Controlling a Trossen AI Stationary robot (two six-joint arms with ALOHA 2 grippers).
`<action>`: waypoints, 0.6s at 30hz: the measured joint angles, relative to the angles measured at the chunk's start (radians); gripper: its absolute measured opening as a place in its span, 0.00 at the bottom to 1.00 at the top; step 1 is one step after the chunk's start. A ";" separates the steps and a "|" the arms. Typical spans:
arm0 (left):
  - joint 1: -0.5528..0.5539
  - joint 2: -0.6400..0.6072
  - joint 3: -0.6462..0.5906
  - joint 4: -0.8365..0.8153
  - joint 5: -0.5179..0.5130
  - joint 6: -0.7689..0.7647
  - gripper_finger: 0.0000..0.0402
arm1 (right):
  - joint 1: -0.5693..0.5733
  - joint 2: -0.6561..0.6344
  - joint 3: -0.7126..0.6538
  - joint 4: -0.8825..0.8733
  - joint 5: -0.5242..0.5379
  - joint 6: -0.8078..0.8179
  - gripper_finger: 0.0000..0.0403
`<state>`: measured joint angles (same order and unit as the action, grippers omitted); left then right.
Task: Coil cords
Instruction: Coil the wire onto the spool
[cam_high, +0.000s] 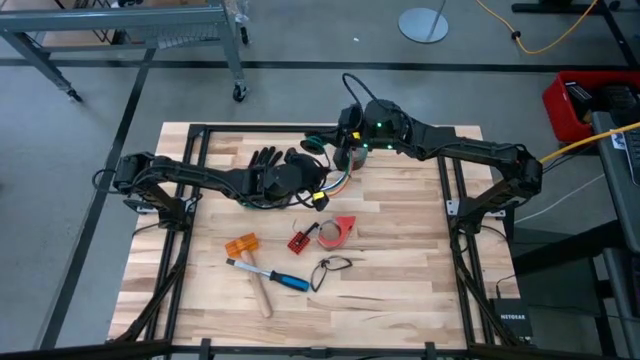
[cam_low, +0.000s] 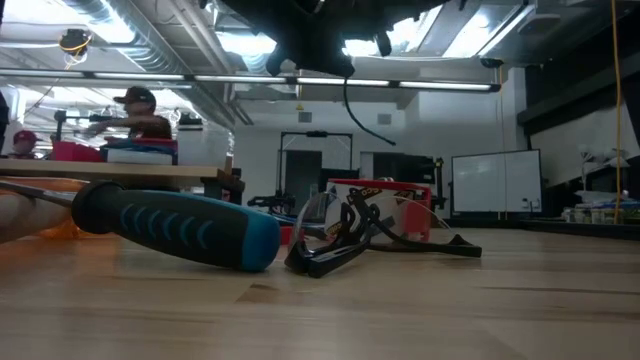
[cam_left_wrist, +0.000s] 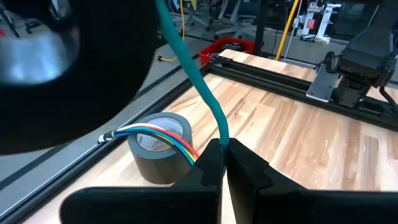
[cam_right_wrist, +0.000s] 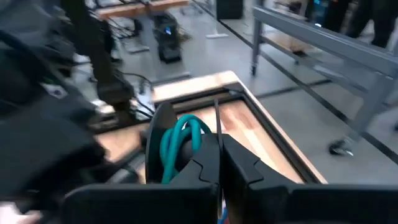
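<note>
The cords are a bundle of thin multicoloured wires with a teal strand, at the table's far middle beside a grey tape roll. My left gripper is shut on them just right of a black glove. My right gripper is shut, close above and behind the tape roll, with teal loops at its fingers. In the low view both arms show only as dark shapes at the top. My left gripper pinches the cords between its two fingertips: the teal strand comes down into the gap from above and the coloured wires come in from the tape roll's side. The teal strand rises fairly straight; the wires hang clear over the roll. My right gripper is shut with a thin dark strand rising from between its fingertips. The teal loops lie bunched against one finger. Whether the loops themselves are pinched is hidden by the fingers.
Nearer the table's front lie a red tape dispenser, a small red part, an orange piece, a blue-handled screwdriver, a wooden handle and a pair of black-framed safety glasses. A black frame borders the table.
</note>
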<state>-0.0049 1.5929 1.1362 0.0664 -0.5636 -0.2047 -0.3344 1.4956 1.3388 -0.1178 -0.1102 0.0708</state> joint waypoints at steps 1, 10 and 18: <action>0.002 0.000 0.000 -0.001 0.000 0.000 0.00 | 0.000 -0.001 0.000 0.009 -0.017 0.001 0.00; -0.014 0.000 0.000 -0.061 -0.028 -0.006 0.00 | -0.034 -0.016 0.000 -0.008 -0.049 0.002 0.00; -0.013 -0.001 0.003 -0.139 -0.037 -0.028 0.02 | -0.080 -0.072 -0.001 -0.055 -0.105 0.001 0.00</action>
<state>-0.0181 1.5921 1.1389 -0.0729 -0.6010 -0.2331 -0.4149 1.4236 1.3376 -0.1732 -0.2152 0.0719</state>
